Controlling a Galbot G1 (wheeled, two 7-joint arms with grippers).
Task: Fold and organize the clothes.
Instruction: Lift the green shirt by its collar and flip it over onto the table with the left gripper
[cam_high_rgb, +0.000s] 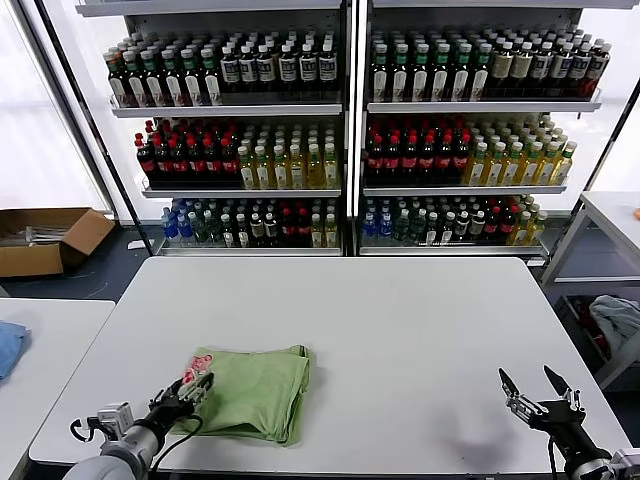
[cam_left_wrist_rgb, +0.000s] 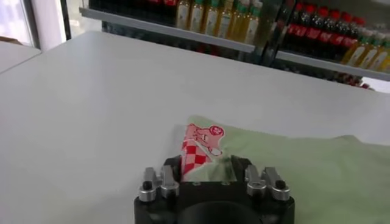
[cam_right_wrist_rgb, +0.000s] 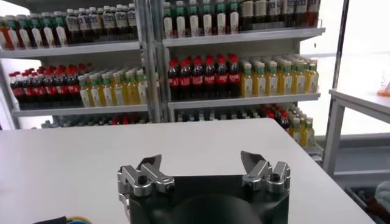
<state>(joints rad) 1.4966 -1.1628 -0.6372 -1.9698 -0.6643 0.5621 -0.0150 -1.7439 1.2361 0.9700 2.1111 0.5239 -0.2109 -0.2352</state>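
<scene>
The clothes (cam_high_rgb: 258, 392) are one light green shirt, folded into a rough rectangle near the front left of the white table (cam_high_rgb: 400, 330). A corner with red-and-white checkered print (cam_left_wrist_rgb: 196, 146) sticks up at the shirt's left end. My left gripper (cam_high_rgb: 197, 386) is at that corner, and in the left wrist view the bunched fabric fills the gap between its fingers (cam_left_wrist_rgb: 172, 167), which are closing on it. The green cloth (cam_left_wrist_rgb: 304, 164) spreads away beyond the gripper (cam_left_wrist_rgb: 204, 165). My right gripper (cam_high_rgb: 535, 385) hovers open over bare table at the front right, holding nothing (cam_right_wrist_rgb: 201, 161).
Shelves of bottles (cam_high_rgb: 340, 120) stand behind the table. A cardboard box (cam_high_rgb: 45, 238) lies on the floor at the far left. A blue cloth (cam_high_rgb: 8, 345) rests on a second table to the left. Another white table (cam_high_rgb: 610, 215) stands at the right.
</scene>
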